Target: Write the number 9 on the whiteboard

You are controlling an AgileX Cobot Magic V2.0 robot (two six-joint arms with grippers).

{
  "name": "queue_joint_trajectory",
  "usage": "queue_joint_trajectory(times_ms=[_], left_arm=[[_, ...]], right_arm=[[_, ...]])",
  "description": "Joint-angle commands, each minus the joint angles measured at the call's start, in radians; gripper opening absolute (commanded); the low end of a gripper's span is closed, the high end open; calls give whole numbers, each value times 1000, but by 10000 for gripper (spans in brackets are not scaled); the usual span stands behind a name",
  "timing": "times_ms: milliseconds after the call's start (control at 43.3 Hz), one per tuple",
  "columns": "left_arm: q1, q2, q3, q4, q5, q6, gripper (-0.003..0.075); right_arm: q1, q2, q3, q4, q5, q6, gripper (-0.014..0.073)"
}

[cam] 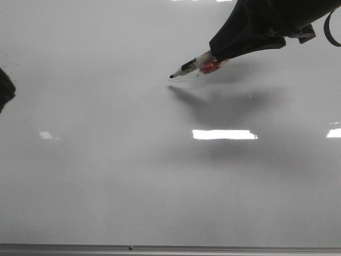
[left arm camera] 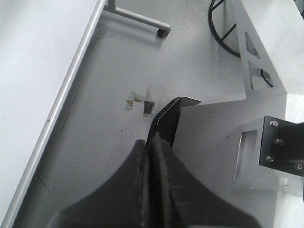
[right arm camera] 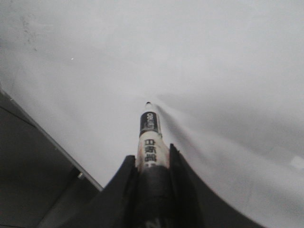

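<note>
Front view. Right gripper (cam: 216,56), wrapped in black cloth, reaching in from the upper right and clamped shut on a marker (cam: 194,66). Long axis of the marker slanted, running out from the fingers down and to the left, black tip foremost. Beneath the tip and spreading out all round it, the whiteboard (cam: 106,176): glossy, pale grey-white, lying flat. Just below the tip and apart from it, the marker's grey shadow (cam: 184,96). Farther below the gripper, bright rectangular light reflections (cam: 224,134). Along the near edge of the board, a thin grey frame (cam: 170,248). Well to the left of the marker, at the picture's edge, only a dark sliver of the left gripper (cam: 4,88).

Left wrist view. Left gripper (left arm camera: 153,147), also cloth-covered, with both fingers pressed flat together and nothing between them. Beyond the fingertips, a grey floor (left arm camera: 118,61) with small scraps of tape. To one side of the gripper, the framed edge of the whiteboard (left arm camera: 33,57); to the other side, a pale metal bracket (left arm camera: 266,57). Far ahead, a table leg (left arm camera: 142,20) on a caster.

Right wrist view. Right gripper (right arm camera: 153,156) closed tight on the marker (right arm camera: 150,137), printed barrel held between the two fingers. Marker pointing straight away from the gripper, tip toward the whiteboard (right arm camera: 190,52). Cannot tell here whether the tip touches the surface.
</note>
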Motion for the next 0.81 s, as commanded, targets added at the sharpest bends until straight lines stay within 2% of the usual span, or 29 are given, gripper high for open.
queue_joint_trajectory(times_ms=[0, 162, 438, 623, 785], left_arm=[[-4, -17, -25, -50, -31, -9, -19], [-4, -17, -25, -69, -31, -9, -19], [-4, -17, -25, -71, -33, -9, -19], [-4, -17, -25, -71, -33, -9, -19], [-4, -17, -25, -71, -42, -9, -19]], right_arm=[[-4, -20, -24, 49, -45, -16, -62], [-3, -4, -46, 81, -98, -37, -62], [22, 129, -162, 96, 14, -43, -62], [48, 198, -133, 78, 72, -33, -60], [-13, 139, -58, 74, 42, -31, -60]])
